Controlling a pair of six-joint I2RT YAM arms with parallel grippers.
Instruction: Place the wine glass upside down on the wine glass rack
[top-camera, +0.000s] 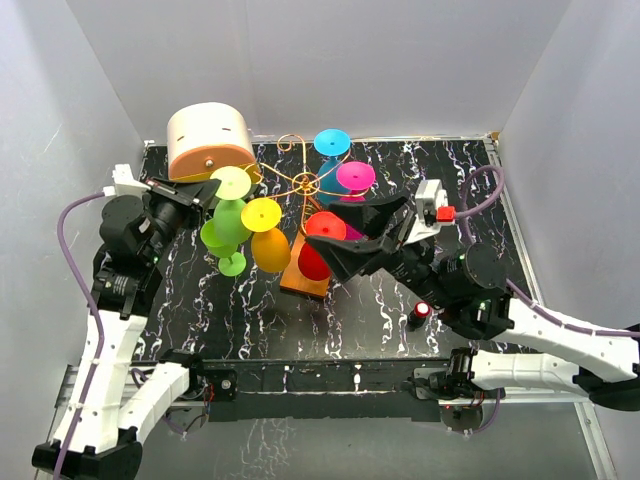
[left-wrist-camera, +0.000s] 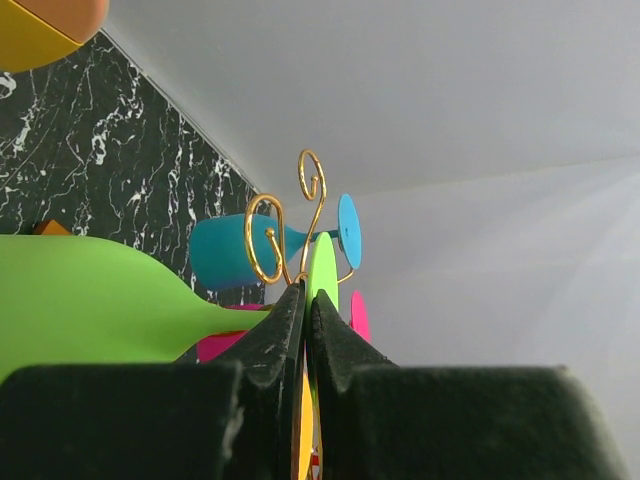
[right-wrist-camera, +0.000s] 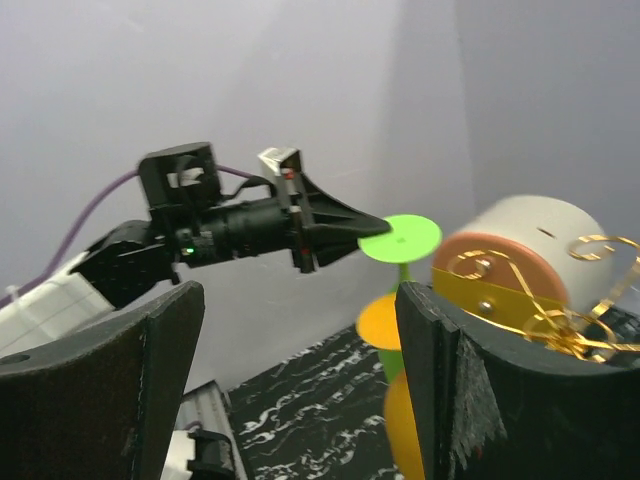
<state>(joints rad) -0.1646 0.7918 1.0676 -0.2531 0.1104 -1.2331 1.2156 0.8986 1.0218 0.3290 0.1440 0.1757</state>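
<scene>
Beside gold wire rack (top-camera: 305, 183), lime wine glass (left-wrist-camera: 90, 300) pinched by foot in left gripper (left-wrist-camera: 308, 296); right gripper (right-wrist-camera: 295, 310) held spread wide.

Glasses (top-camera: 270, 248) crowd the wine glass rack (top-camera: 305, 184) (box (top-camera: 208, 140) behind-left); near table (top-camera: 350, 310) open.

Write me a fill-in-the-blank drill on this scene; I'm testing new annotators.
1. The left gripper is shut on the foot of the ____ wine glass.
2. The right gripper has its jaws ____.
3. The wine glass rack stands on a flat ____ base.
Missing words: green; open; orange.
</scene>
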